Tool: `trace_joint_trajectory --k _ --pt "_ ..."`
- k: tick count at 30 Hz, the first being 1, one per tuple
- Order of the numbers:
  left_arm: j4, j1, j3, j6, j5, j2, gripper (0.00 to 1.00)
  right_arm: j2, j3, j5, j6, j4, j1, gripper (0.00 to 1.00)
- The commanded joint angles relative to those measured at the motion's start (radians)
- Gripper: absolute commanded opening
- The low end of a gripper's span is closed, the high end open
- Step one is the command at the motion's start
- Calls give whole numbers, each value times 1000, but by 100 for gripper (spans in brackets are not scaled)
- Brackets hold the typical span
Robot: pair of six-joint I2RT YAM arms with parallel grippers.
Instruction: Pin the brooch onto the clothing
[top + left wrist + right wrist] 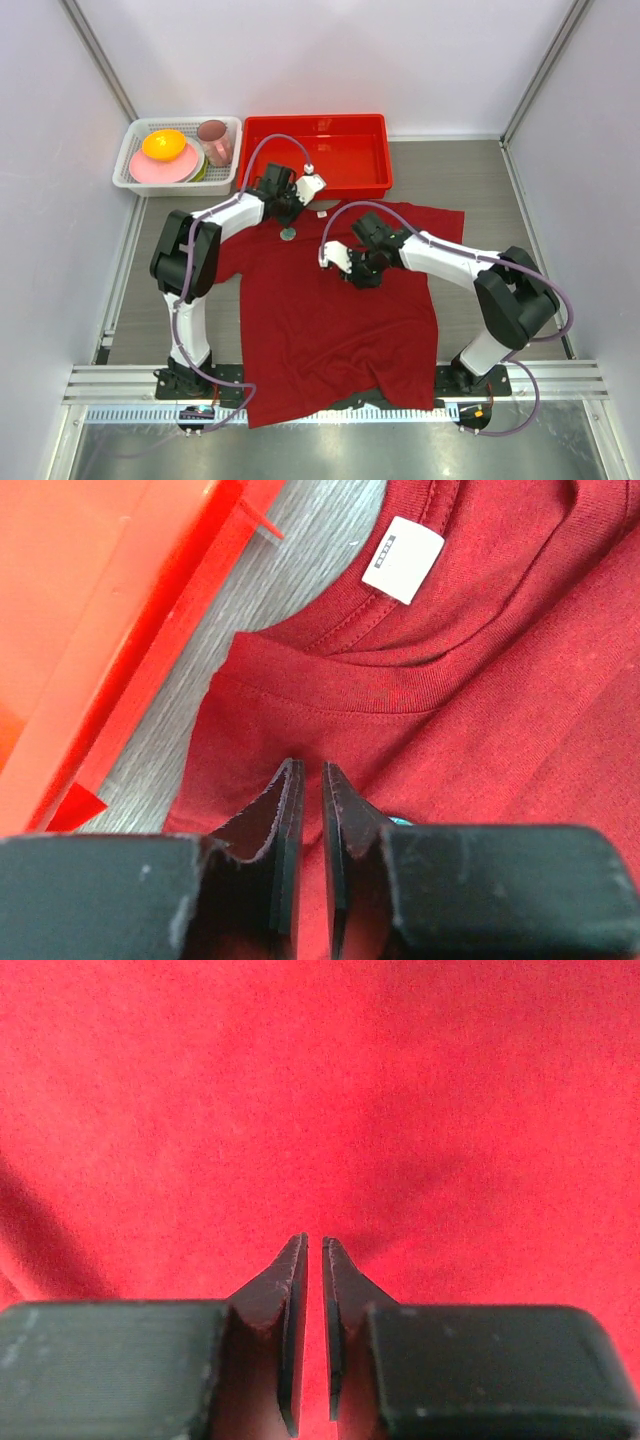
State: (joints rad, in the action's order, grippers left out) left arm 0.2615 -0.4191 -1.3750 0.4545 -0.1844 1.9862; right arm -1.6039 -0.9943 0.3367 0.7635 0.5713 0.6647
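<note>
The clothing, a dark red T-shirt, lies flat on the table with its collar toward the back. The brooch, a small greyish-green disc, rests on the shirt just below the collar. My left gripper hovers at the collar right behind the brooch. In the left wrist view its jaws are all but shut, a thin slit between them and nothing held. A teal sliver of the brooch peeks past the right finger. My right gripper is over the shirt's chest, its jaws likewise nearly closed and empty.
The white neck label sits inside the collar. A bright red plastic tray stands just behind the shirt, close to the left gripper. A white basket with plates and a cup is at the back left.
</note>
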Motion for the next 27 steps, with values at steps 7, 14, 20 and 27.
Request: trace_joint_trajectory --k 7,14,20,27 --pt "-7 -26 -55 53 66 54 13 -74 12 -31 143 4 82 15" --pt "15 -33 -35 128 99 54 9 -64 55 -65 286 130 162 16" --pt "16 -41 -52 148 115 74 8 -53 66 -31 344 206 202 18" --pt "12 -49 -53 157 115 80 9 -48 72 -4 358 251 223 18"
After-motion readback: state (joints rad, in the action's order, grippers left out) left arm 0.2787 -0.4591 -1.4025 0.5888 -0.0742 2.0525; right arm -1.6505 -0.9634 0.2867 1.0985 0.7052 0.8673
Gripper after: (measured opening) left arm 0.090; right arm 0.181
